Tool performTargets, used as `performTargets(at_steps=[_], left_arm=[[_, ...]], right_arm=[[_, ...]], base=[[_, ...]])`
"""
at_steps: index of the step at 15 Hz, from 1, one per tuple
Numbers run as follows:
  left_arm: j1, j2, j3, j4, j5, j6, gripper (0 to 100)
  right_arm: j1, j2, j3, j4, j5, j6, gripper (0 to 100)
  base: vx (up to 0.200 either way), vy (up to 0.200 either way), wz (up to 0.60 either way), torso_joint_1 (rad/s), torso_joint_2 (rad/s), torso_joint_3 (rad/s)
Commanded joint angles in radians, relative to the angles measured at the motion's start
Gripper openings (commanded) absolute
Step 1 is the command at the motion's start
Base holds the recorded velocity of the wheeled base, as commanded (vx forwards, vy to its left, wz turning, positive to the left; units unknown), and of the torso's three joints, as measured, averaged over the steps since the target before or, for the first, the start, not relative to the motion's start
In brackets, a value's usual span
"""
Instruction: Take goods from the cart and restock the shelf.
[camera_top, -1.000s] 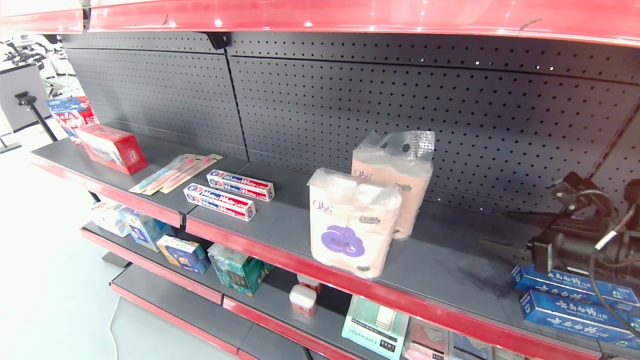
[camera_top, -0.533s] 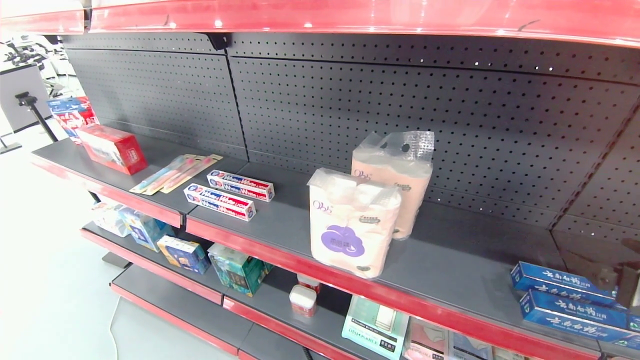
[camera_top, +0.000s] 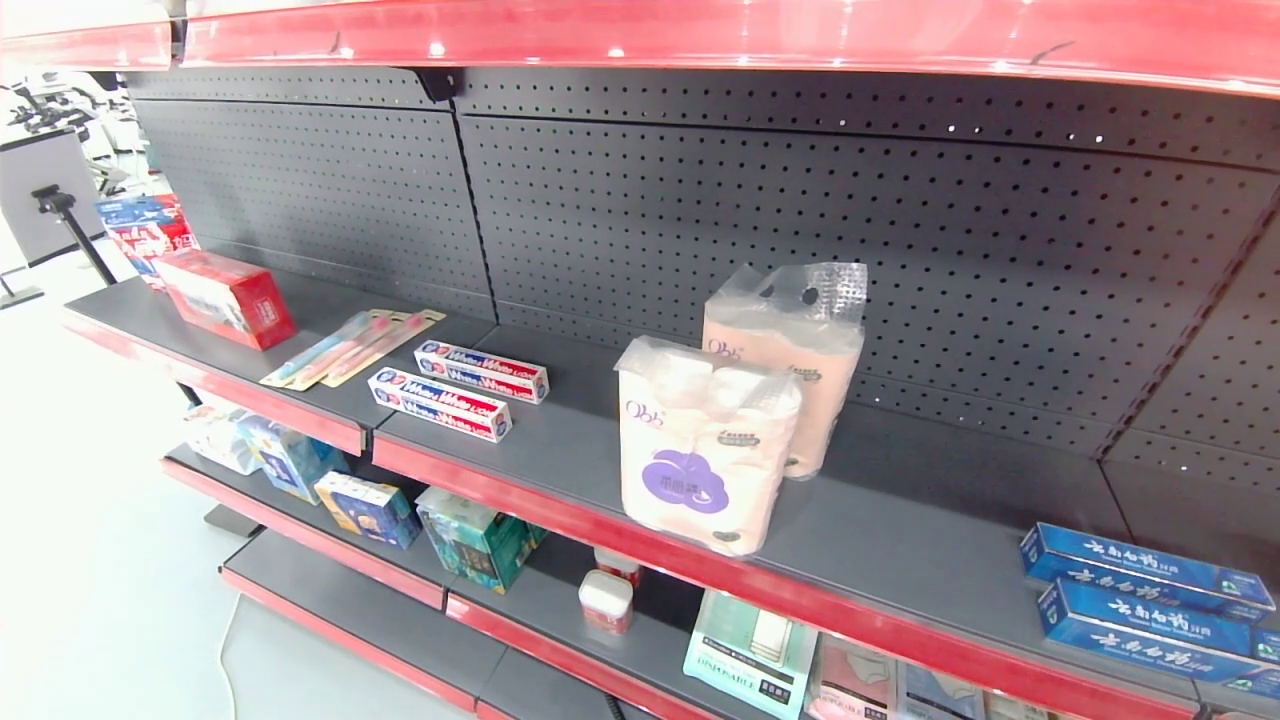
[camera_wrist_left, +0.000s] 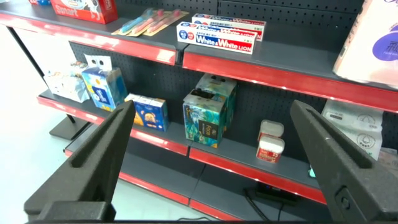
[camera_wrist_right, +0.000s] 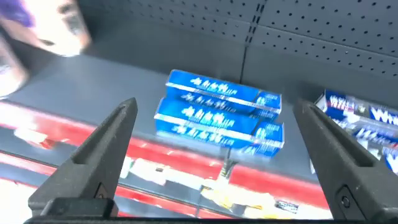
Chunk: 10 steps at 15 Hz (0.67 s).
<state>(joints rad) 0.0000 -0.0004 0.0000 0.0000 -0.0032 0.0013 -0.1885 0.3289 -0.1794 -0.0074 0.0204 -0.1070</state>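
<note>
Blue boxes (camera_top: 1145, 590) sit shelved at 4 o'clock; left end effector (camera_wrist_left: 210, 106) and right end effector (camera_wrist_right: 214, 102) gape empty, so we judge restocking unfinished.

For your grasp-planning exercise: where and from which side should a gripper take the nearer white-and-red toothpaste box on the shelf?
Probably across its narrow width at mid-length, coming down from above at the shelf front: the toothpaste box lies flat, long and slim, near the edge.
</note>
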Motion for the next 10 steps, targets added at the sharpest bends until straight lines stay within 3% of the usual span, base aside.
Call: performTargets(at_steps=[1,3,7,10], left_arm=[[0.000,0.000,0.000,0.000,0.000,0.000,100],[0.000,0.000,0.000,0.000,0.000,0.000,100],[0.000,0.000,0.000,0.000,0.000,0.000,100],[0.000,0.000,0.000,0.000,0.000,0.000,100]], right_arm=[[0.040,-0.231,0.057,0.078,0.024,0.017,100],[0.050,-0.225,0.057,0.078,0.035,0.024,100],[0.153,-0.223,0.070,0.090,0.052,0.024,100],[0.190,-0.326,0.129,0.072,0.049,0.064,100]], base=[[0.000,0.000,0.00,0.000,0.00,0.000],[0.000,0.000,0.00,0.000,0.00,0.000],[0.000,0.000,0.00,0.000,0.00,0.000],[0.000,0.000,0.00,0.000,0.00,0.000]])
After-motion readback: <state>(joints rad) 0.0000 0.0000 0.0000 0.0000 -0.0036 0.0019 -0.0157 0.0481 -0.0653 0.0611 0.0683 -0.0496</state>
